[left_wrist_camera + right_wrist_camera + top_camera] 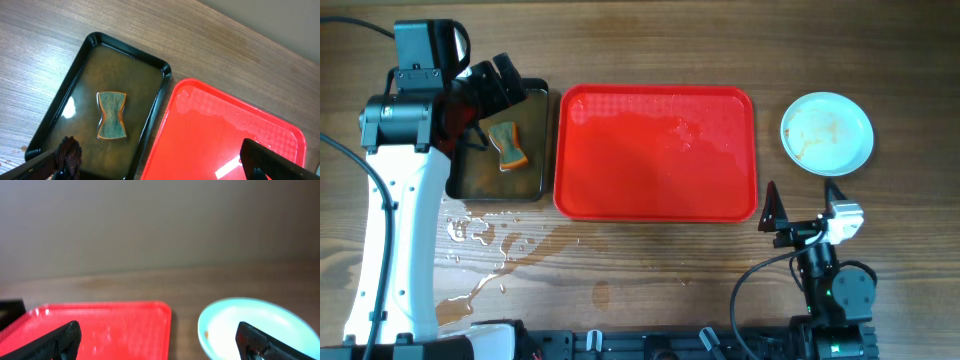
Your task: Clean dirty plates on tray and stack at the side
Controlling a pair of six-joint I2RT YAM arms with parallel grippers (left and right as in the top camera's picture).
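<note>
The red tray [655, 152] lies mid-table, wet, with nothing on it; it also shows in the left wrist view [215, 140] and the right wrist view [100, 325]. A pale blue plate [827, 132] with faint brown smears sits on the table right of the tray, also in the right wrist view [250, 325]; whether more plates lie under it I cannot tell. My left gripper [495, 85] is open and empty above the black pan [535, 130], its fingers at the bottom of the left wrist view [162, 162]. My right gripper [803, 208] is open and empty, near the table's front, below the plate.
The black pan [160, 95] holds brownish water and a green-and-orange sponge [507, 144], also in the left wrist view [111, 115]. Spilled water [485, 250] spreads over the wood in front of the pan and tray.
</note>
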